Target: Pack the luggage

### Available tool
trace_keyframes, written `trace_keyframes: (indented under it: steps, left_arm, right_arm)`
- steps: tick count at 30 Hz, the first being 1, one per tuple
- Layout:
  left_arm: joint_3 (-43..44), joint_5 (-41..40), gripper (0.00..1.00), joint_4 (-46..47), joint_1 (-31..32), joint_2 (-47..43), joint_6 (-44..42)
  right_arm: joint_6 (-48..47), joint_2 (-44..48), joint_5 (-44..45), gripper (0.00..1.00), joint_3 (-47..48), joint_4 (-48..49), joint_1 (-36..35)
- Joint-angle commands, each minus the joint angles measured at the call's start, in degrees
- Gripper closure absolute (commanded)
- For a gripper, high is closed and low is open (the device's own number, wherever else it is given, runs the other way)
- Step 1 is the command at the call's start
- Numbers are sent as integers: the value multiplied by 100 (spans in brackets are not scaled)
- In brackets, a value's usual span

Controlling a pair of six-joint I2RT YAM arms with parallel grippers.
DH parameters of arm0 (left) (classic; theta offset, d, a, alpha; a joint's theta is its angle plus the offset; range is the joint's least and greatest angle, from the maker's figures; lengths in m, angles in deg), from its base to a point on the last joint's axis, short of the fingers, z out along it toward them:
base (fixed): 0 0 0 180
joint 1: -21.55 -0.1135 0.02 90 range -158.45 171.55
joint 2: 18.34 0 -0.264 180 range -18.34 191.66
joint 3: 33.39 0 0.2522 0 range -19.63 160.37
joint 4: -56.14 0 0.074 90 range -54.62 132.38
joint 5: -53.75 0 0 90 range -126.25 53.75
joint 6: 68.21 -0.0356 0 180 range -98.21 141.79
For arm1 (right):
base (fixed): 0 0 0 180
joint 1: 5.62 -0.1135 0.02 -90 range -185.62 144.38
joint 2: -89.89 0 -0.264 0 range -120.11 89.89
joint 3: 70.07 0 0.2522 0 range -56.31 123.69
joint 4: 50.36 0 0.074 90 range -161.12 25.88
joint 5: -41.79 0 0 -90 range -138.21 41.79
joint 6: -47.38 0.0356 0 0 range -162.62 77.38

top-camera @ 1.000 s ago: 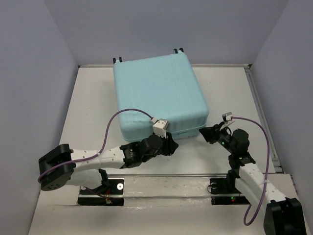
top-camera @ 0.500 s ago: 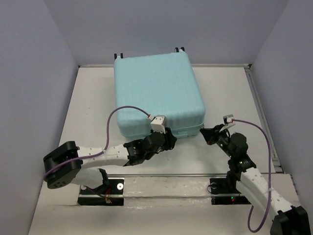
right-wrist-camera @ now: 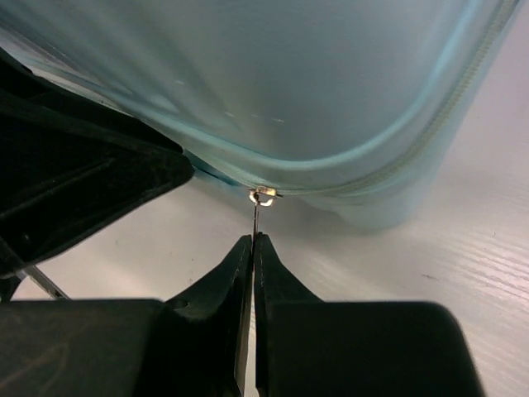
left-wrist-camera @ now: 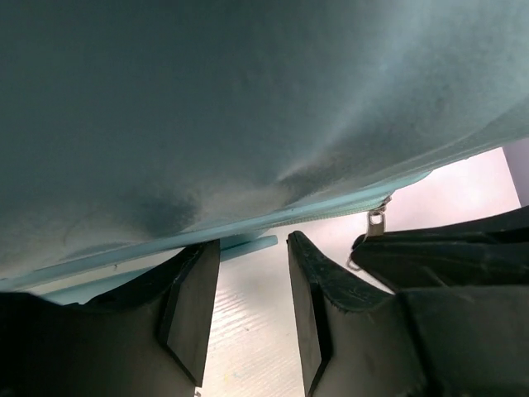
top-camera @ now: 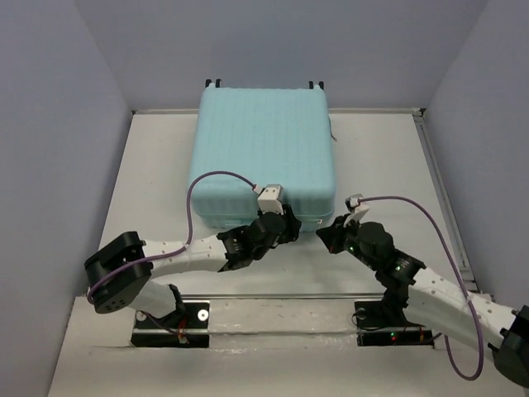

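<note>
On the white table, the aqua suitcase lies shut, contents hidden; right gripper pinches its zipper pull; left gripper stands half-open, empty.

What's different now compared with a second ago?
The suitcase rotated slightly and now sits squarer. The right pincer swung left to its near edge and shut on the zipper pull. The left pincer stayed open at that same edge.
</note>
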Motion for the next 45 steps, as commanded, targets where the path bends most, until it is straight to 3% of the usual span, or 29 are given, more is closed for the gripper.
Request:
trace_keyframes:
  steps: [1, 5, 8, 11, 14, 16, 18, 19, 21, 22, 25, 26, 28, 31, 35, 39, 45]
  left_arm:
    - [341, -133, 51, 526, -134, 131, -83]
    - [245, -80, 51, 544, -143, -70, -30]
    - [-19, 104, 51, 431, -143, -439, -21]
    - [-142, 175, 49, -436, -134, -1457, 5]
    - [383, 104, 31, -1905, -256, -2679, -91]
    - [1153, 87, 20, -2626, -695, -3286, -302]
    - [1692, 227, 13, -3417, -1291, -3402, -731]
    - [1938, 297, 11, -3664, -2077, -3332, -881]
    - [2405, 752, 8, -4000, -3029, -3018, -1398]
    - [2441, 1346, 8, -3957, -4105, -2902, -1488]
    - [2170, 2508, 5, -3571, -5640, -2551, -1568]
    - [2082, 3504, 2, -3413, -6419, -2228, -1559]
    - [2090, 4388, 1, -3202, -6926, -1883, -1533]
    - [2090, 4937, 1, -2894, -7051, -1417, -1507]
    - [1502, 6404, 1, -1674, -7042, -1302, -893]
    - [1080, 6520, 1, -1355, -6753, -1205, -768]
    - [-10, 6240, 1, -215, -5611, -1538, -66]
  right_arm:
    - [320, -718, 481, 93, 686, -105, -994]
    - [662, -2072, 2243, 93, 1364, -95, -1779]
    - [1137, -2503, 2670, 93, 1436, 202, -1780]
    - [1226, -2645, 2803, 93, 1427, 388, -1780]
    - [1270, -2601, 2821, 93, 1339, 431, -1780]
    - [1191, -2540, 2785, 93, 1286, 449, -1780]
    - [1191, -2487, 2733, 93, 1260, 449, -1780]
    - [1182, -2443, 2698, 93, 1260, 432, -1780]
    - [1173, -2417, 2689, 93, 1303, 318, -1780]
    - [1165, -2399, 2697, 93, 1356, 283, -1780]
    - [1086, -2381, 2733, 93, 1374, 221, -1780]
    - [998, -2355, 2637, 93, 1417, 195, -1780]
    - [901, -2329, 2557, 93, 1427, 186, -1780]
    - [778, -2215, 2434, 93, 1400, 159, -1780]
    - [567, -2144, 2293, 93, 1418, 124, -1780]
    - [479, -2214, 2109, 93, 1505, 133, -1780]
    - [409, -2846, 1285, 93, 1672, 850, -1876]
